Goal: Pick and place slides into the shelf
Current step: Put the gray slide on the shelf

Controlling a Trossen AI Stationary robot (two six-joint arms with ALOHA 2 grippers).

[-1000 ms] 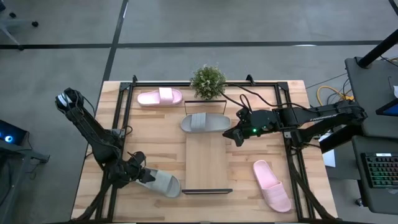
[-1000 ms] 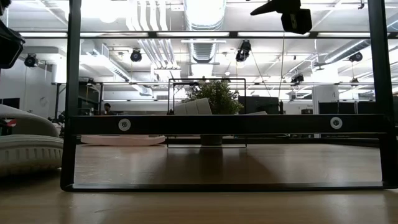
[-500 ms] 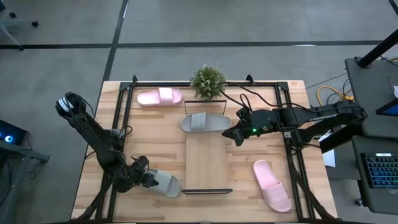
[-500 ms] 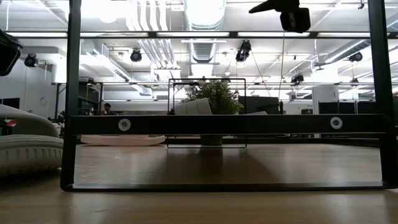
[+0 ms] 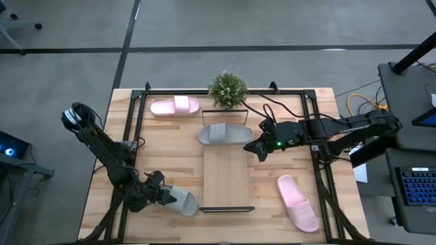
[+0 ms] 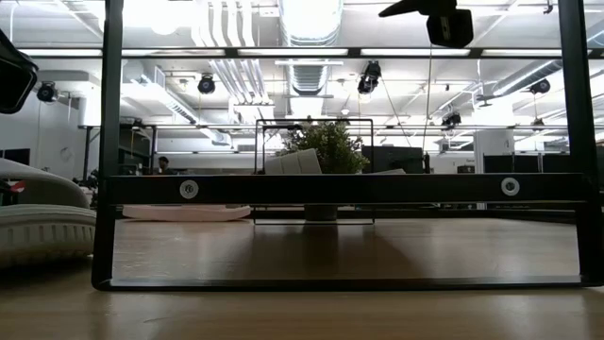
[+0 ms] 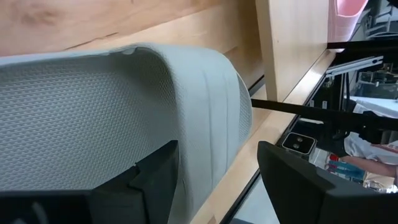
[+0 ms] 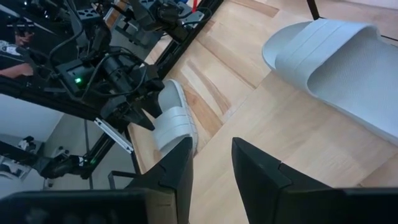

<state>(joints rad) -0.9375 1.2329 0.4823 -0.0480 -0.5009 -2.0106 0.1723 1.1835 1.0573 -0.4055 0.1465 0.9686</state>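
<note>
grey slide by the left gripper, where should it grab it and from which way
Probably the strap edge of the grey slide: the wide strap arches above the sole, so one finger can slip under it. The left gripper sits at its outer end, open around the strap; coming from that end, away from the shelf, looks clearest.

Even bright overhead light on the light-wood tabletop with black rails [image 5: 170,153], only soft short shadows beside the small green potted plant [image 5: 227,89] and the grey slide sandal [image 5: 225,134] at the far end of the long narrow light-wood shelf board [image 5: 227,177]. Low view is backlit: white ceiling light panels [image 6: 310,16] glare, and the black metal wire frame bar [image 6: 349,189] reads near-silhouette. Left wrist view is close and soft on the grey ribbed sandal strap [image 7: 124,118]; room edges there blur.
</note>
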